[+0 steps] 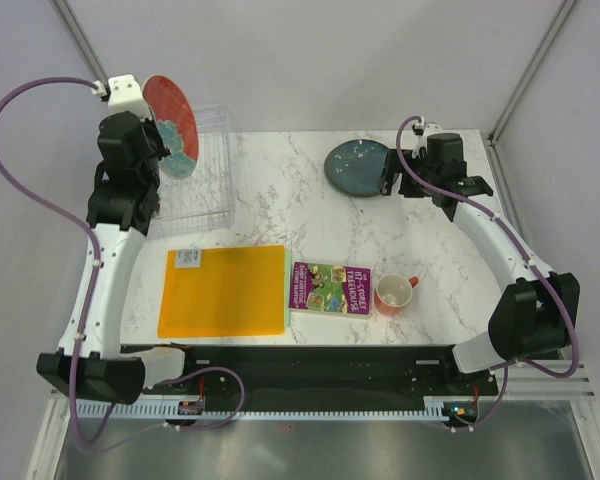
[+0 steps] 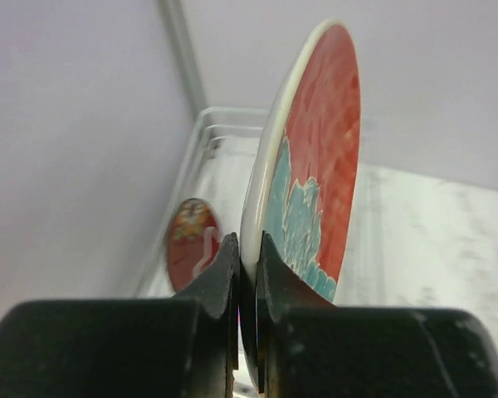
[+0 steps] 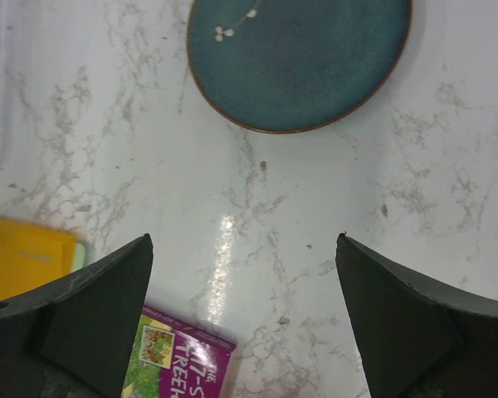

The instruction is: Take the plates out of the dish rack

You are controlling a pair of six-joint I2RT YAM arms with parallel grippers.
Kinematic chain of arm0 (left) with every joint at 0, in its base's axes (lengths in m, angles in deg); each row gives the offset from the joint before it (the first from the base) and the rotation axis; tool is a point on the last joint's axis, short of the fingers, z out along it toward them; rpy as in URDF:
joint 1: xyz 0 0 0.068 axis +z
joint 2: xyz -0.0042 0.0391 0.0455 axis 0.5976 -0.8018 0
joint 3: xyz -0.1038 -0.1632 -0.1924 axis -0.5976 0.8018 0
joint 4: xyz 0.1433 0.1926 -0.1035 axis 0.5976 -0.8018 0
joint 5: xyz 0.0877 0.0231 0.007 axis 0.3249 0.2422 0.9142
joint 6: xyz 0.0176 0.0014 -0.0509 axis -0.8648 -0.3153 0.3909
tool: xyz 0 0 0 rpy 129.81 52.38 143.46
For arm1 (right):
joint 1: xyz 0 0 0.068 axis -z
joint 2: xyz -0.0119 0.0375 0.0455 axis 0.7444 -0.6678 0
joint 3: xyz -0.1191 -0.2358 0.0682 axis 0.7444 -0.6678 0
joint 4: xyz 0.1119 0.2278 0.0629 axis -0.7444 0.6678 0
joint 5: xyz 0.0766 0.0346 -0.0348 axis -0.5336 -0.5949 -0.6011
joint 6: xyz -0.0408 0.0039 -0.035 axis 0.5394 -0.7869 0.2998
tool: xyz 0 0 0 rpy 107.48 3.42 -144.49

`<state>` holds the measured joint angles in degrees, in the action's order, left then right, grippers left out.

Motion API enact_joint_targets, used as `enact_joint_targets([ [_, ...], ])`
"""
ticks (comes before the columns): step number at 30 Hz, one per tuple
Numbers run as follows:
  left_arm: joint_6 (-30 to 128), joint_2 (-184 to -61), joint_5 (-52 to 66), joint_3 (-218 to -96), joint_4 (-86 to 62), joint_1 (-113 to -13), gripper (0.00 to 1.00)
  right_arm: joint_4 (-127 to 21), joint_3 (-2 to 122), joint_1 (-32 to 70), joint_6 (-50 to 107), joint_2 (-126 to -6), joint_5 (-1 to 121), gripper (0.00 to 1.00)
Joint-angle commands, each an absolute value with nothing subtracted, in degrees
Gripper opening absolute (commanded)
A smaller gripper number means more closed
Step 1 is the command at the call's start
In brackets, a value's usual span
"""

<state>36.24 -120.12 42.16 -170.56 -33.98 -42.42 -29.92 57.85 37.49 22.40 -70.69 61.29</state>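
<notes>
The marble table (image 1: 280, 205) fills most of the top view, and the see-through dish rack (image 1: 208, 175) sits at its upper left corner, with the orange mat (image 1: 225, 290) below it toward the near edge. I count three plates. The dark teal plate (image 1: 358, 167) lies flat on the table at upper right, well apart from the rack, so I take that one as unloaded. The red plate with teal blotches (image 1: 170, 122) is on edge in the air over the rack's upper left end. My left gripper (image 2: 247, 245) is pinching its lower rim, one finger pressed to each face. The left wrist view shows a red plate with a patterned centre (image 2: 191, 242) lower left of the held one, standing down inside the rack. I find no other plate in any view, though the left arm hides part of the rack from above. By my reckoning one plate is out, one is lifted but not set down, and at least one is left to pull. Smaller things sit low in the frame: a purple book (image 1: 330, 288) just right of the mat and an orange-red mug (image 1: 392, 293) beside it. My right gripper (image 3: 243, 242) hovers with fingers spread wide and empty, by the right edge of the dark teal plate.
</notes>
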Motion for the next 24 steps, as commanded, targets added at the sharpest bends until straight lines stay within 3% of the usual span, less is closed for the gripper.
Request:
enact_joint_targets([
  [1,53.98,-111.04,19.68,-168.89,-30.87,-42.59,0.02,-35.87,57.31,37.38,19.22,-67.75,49.80,0.98],
  [10,78.42,-107.77,-4.54,-147.89,-14.44,-43.82,0.02,-51.52,51.25,31.59,10.09,-67.22,38.53,0.98],
  [24,91.88,-109.18,-11.58,-136.80,4.73,-47.33,0.02,-61.11,47.55,25.70,3.22,-71.08,35.98,0.98],
])
